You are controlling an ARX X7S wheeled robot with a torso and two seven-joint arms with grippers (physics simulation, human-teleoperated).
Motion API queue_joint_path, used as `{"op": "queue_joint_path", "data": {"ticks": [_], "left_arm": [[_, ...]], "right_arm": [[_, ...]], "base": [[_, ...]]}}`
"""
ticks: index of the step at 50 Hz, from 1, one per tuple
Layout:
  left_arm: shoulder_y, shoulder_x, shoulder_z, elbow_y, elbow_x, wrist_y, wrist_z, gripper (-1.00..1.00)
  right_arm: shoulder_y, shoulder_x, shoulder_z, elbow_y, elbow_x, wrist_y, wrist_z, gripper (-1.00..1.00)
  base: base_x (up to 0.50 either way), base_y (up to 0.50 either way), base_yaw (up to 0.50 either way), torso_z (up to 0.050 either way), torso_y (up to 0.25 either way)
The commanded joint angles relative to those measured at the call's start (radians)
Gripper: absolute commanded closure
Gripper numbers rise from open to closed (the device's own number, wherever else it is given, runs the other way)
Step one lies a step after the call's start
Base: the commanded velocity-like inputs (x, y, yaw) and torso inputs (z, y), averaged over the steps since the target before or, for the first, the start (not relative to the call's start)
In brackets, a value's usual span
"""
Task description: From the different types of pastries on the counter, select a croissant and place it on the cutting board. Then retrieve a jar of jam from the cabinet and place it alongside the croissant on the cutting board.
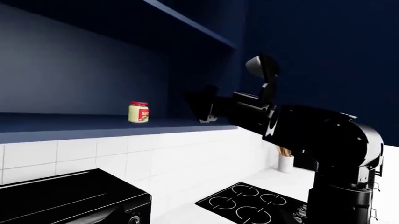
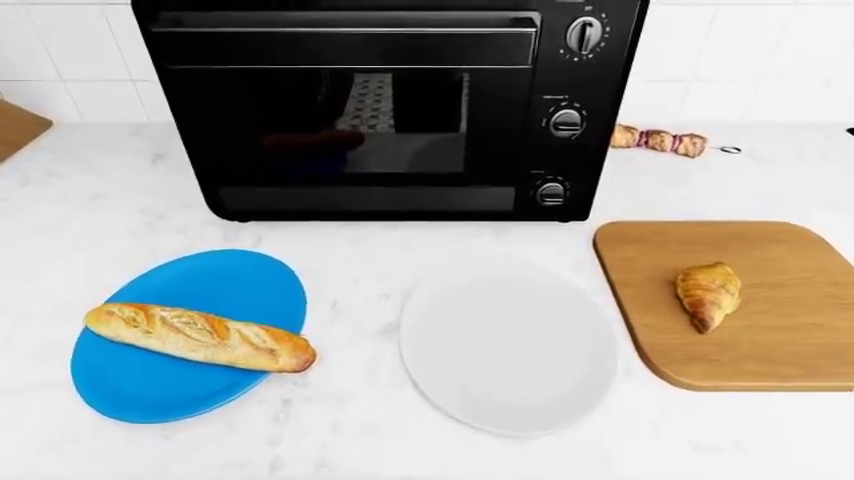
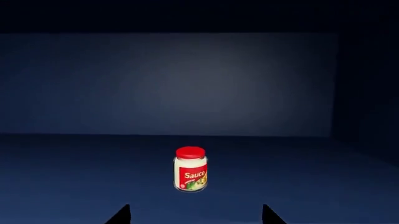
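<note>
The croissant (image 2: pixel 707 294) lies on the wooden cutting board (image 2: pixel 774 340) at the right of the marble counter (image 2: pixel 360 440). The baguette (image 2: pixel 200 337) lies on a blue plate (image 2: pixel 160 385). The jar of jam (image 3: pixel 190 169), cream with a red lid, stands upright on the navy cabinet shelf (image 3: pixel 299 186); it also shows in the left wrist view (image 1: pixel 138 112). My right gripper (image 3: pixel 195 217) is open, its fingertips (image 3: pixel 121 215) spread wide, short of the jar and empty. In the left wrist view it (image 1: pixel 203 108) reaches over the shelf edge beside the jar. My left gripper is open and empty.
A black toaster oven (image 2: pixel 387 100) stands at the back of the counter, with a white plate (image 2: pixel 507 350) in front of it and a skewer (image 2: pixel 661 140) to its right. A black cooktop (image 1: pixel 249 203) and a white utensil holder (image 1: pixel 285 162) lie below the cabinet.
</note>
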Motion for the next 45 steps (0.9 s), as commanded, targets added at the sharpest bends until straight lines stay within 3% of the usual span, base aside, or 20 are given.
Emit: {"op": "queue_joint_path", "data": {"ticks": [1, 45], "left_arm": [[-0.007, -0.008, 0.005, -0.006, 0.007, 0.001, -0.002, -1.0], [-0.04, -0.025, 0.02, -0.014, 0.011, -0.006, 0.006, -1.0]], "right_arm": [[0.0, 0.0, 0.0, 0.0, 0.0, 0.0, 0.0, -1.0], [0.0, 0.0, 0.0, 0.0, 0.0, 0.0, 0.0, -1.0]], "base": [[0.12, 0.0, 0.0, 0.0, 0.0], [0.12, 0.01, 0.0, 0.0, 0.0]]}}
